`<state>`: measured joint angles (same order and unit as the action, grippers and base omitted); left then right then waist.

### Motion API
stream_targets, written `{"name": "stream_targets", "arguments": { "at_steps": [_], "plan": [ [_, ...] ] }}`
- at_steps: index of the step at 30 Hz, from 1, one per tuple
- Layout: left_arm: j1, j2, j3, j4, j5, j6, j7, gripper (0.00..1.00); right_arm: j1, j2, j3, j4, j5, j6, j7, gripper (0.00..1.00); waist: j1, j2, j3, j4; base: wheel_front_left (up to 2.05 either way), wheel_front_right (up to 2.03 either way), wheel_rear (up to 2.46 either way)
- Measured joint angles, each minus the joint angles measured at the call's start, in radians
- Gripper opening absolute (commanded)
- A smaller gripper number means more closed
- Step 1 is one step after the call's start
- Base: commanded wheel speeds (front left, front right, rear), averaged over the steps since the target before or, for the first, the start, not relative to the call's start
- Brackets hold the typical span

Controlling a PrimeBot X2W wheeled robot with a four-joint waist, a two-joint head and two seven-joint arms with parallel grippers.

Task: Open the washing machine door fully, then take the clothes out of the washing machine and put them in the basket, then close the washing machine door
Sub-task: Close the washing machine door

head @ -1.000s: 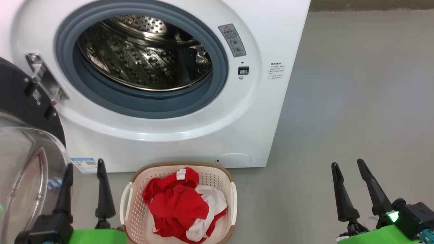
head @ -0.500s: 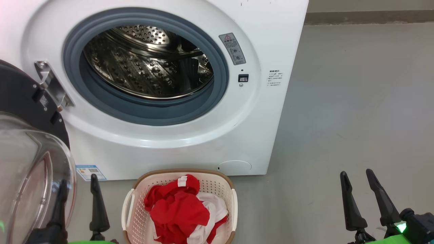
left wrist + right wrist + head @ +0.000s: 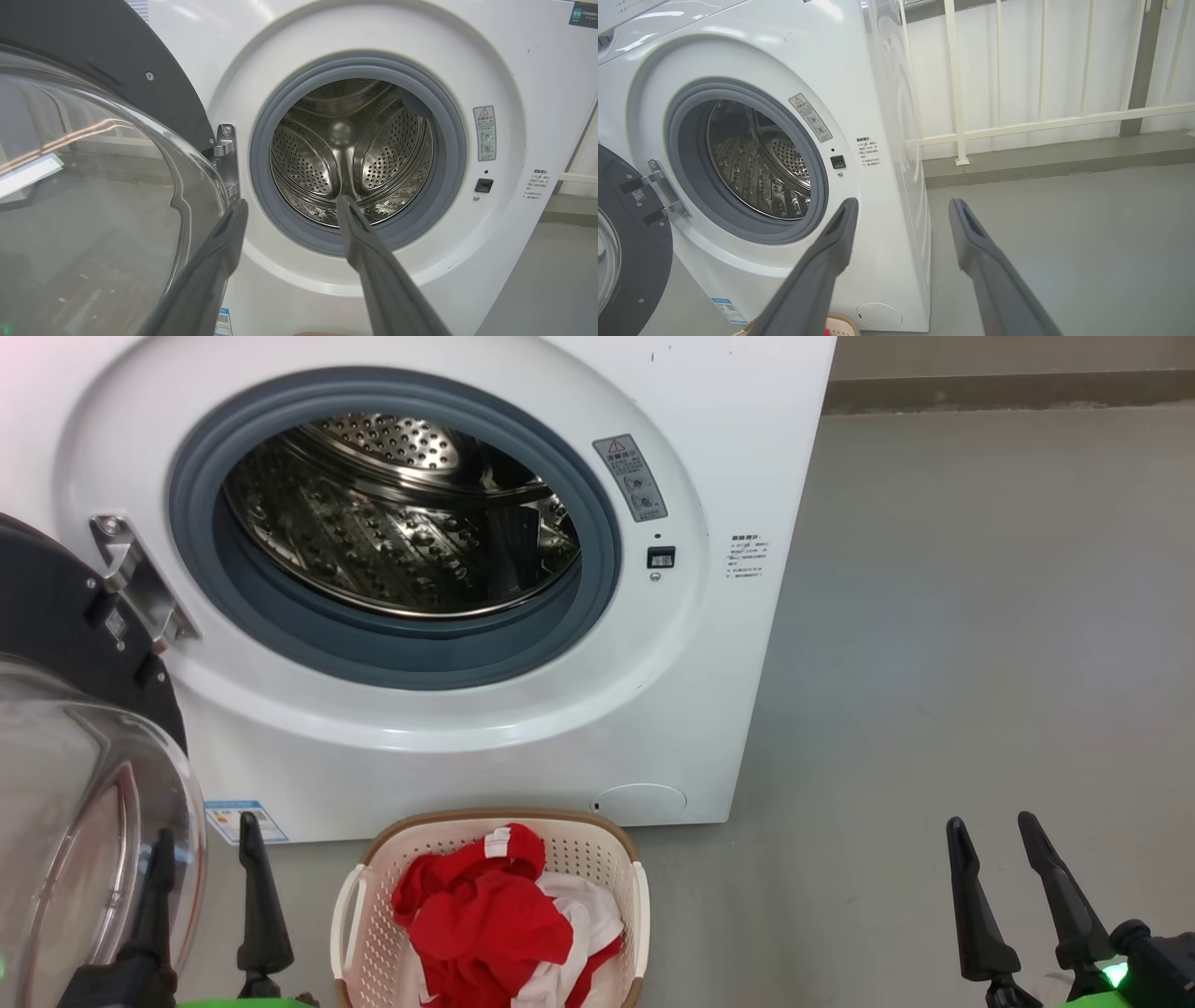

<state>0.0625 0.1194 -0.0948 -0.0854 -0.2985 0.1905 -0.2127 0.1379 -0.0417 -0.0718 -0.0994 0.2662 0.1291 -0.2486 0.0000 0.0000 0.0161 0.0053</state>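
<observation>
Left tool [image 3: 203, 835] released, empty, just beside the open washing machine door [image 3: 47, 607] (clothes [image 3: 485, 915] already in the basket [image 3: 597, 845]); right tool [image 3: 990, 821], also released, well apart. Left arm nearer.

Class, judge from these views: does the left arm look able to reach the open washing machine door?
Probably yes: the left end effector hangs open right beside the washing machine door, nothing between them.

The washing machine door [image 3: 47, 607] hangs wide open leftward, leaving the drum mouth [image 3: 392, 523] unobstructed above the basket [image 3: 588, 845].
</observation>
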Motion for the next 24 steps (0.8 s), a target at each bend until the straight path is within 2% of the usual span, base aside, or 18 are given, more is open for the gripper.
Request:
{"name": "stream_targets", "arguments": {
  "at_steps": [13, 24],
  "plan": [
    [0.014, 0.014, -0.007, -0.011, 0.000, 0.003, 0.002, 1.00, 0.009, 0.001, 0.000, -0.001, 0.020, 0.000, 0.000, 1.00, 0.0000, 0.0000, -0.011, 0.011, -0.23, 0.19, 0.04],
    [0.014, 0.021, -0.016, -0.011, -0.003, 0.003, 0.009, 1.00, 0.009, 0.001, 0.000, -0.003, 0.026, 0.000, 0.001, 1.00, 0.0000, 0.0000, -0.009, 0.016, -1.51, 1.49, 0.02]
  ]
}}
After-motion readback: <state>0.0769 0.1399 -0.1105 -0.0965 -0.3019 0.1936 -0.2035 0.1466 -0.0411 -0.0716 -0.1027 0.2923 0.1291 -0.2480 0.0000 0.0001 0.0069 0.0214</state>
